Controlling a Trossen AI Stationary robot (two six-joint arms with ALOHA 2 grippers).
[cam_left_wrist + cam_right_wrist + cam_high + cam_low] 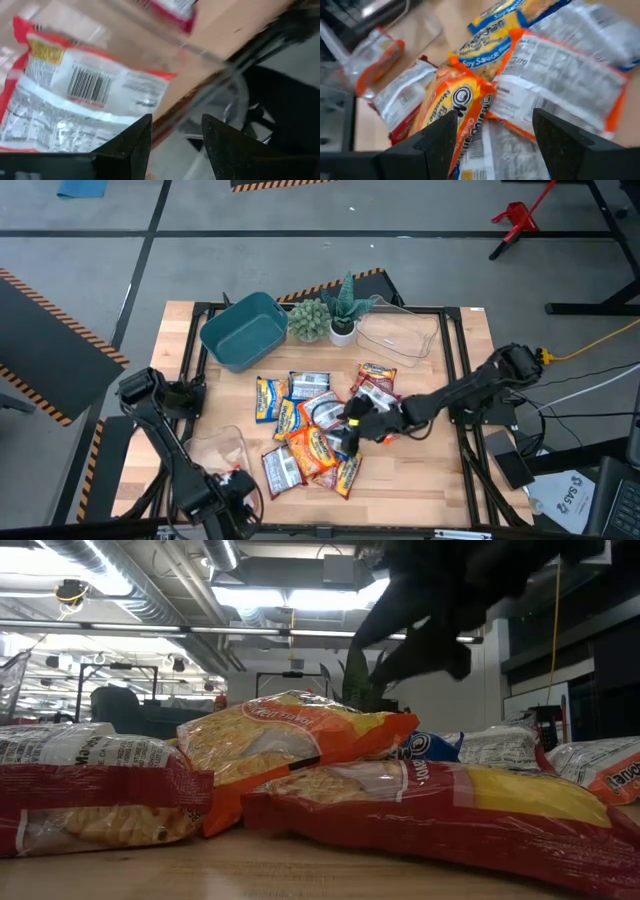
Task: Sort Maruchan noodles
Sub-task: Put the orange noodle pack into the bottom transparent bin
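Several Maruchan noodle packets (310, 430) lie in a loose, overlapping pile on the wooden table's middle: orange, red, blue-yellow and white ones. My right gripper (350, 428) hangs open just above the pile's near right part. In the right wrist view its fingers (495, 145) stand over an orange packet (455, 105) and a white-backed one (560, 75). In the low view the gripper (440, 640) is clear of the packets. My left gripper (235, 490) is open at the near left, by a red-edged packet (75, 100).
A teal bin (245, 330) stands at the far left, with two small plants (325, 320) beside it and a clear tub (400, 338) at the far right. Another clear tub (215, 448) sits near left, beside my left arm. Bare wood lies near right.
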